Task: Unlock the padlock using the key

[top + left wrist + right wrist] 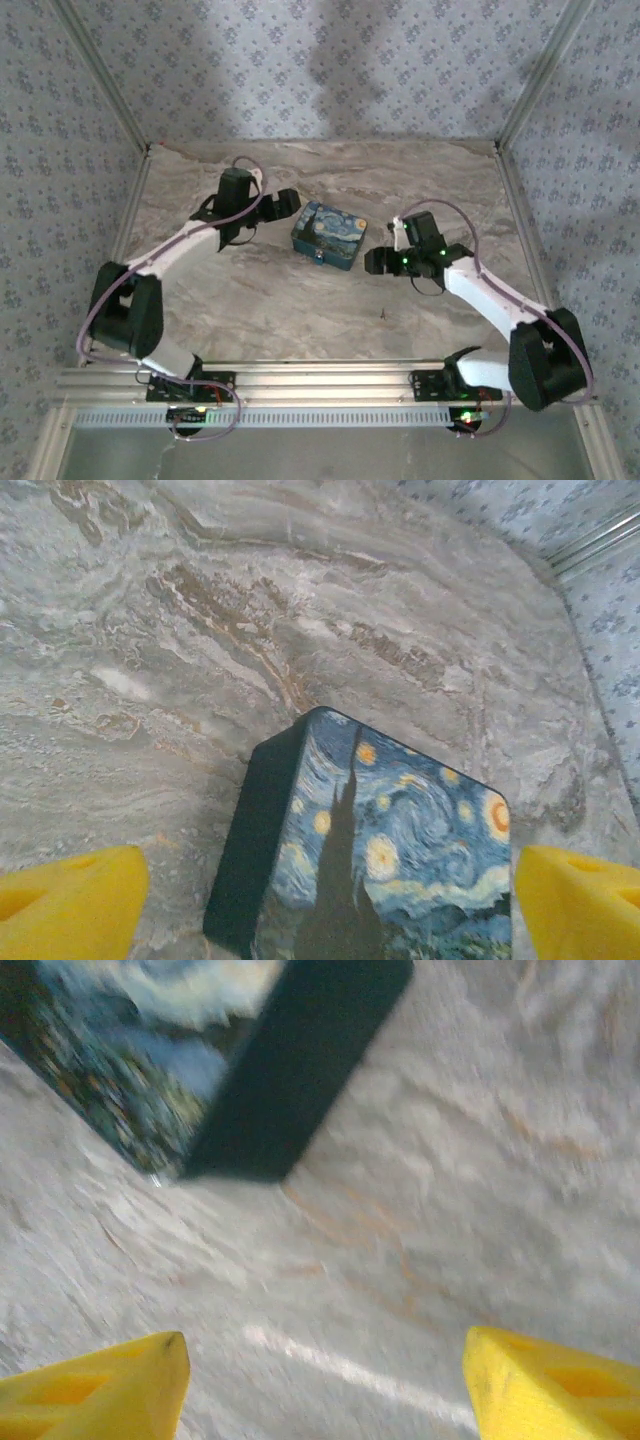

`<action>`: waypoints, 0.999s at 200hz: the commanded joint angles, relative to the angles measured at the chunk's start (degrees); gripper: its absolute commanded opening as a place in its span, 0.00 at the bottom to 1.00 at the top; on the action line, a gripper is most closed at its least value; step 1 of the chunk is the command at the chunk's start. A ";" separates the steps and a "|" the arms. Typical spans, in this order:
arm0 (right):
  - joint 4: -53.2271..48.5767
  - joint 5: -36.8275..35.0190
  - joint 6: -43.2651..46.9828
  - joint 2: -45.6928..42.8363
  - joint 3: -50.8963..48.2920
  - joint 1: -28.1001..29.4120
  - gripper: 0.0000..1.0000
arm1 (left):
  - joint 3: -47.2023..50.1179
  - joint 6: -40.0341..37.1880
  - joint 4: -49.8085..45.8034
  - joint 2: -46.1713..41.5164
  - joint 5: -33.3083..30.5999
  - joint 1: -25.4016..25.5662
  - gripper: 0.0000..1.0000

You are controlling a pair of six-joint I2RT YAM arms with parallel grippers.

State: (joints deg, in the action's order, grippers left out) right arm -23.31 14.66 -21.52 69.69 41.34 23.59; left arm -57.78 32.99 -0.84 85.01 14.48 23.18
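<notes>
Marble-patterned table (260, 310) carried a blue starry-night-print box (328, 236) at its middle, flanked by two white robot arms. Left of the box, the left gripper (287, 203) stood released, its yellow fingers (70, 905) spread wide and holding nothing, with the box's painted lid and dark side wall just ahead in the wrist view. On the other side, the right gripper (371, 262) pointed at the box from near by without touching it, jaws likewise parted and empty over bare table; its wrist view was blurred. The padlock (318, 256) showed as a tiny pale speck on the box's near side wall, too small to tell its state. A small dark speck (383, 315), unidentifiable, lay nearer the arms' bases.
</notes>
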 commanded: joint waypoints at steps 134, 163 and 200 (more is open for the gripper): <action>-16.38 -7.54 -6.94 7.50 -1.80 11.93 0.44 | 7.59 -0.12 1.81 -5.91 -3.87 2.66 0.96; -15.93 -7.84 -6.91 9.48 -0.94 12.77 0.39 | 7.68 -0.21 1.63 -5.94 -4.10 2.65 0.96; -15.48 -8.15 -7.31 10.24 -0.56 13.23 0.33 | 7.74 -0.31 1.54 -6.00 -4.22 2.66 0.97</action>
State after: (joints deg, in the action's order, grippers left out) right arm -38.57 7.92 -27.70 79.18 39.33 36.21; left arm -50.30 32.99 0.05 79.96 11.03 25.63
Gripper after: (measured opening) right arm 0.354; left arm 0.962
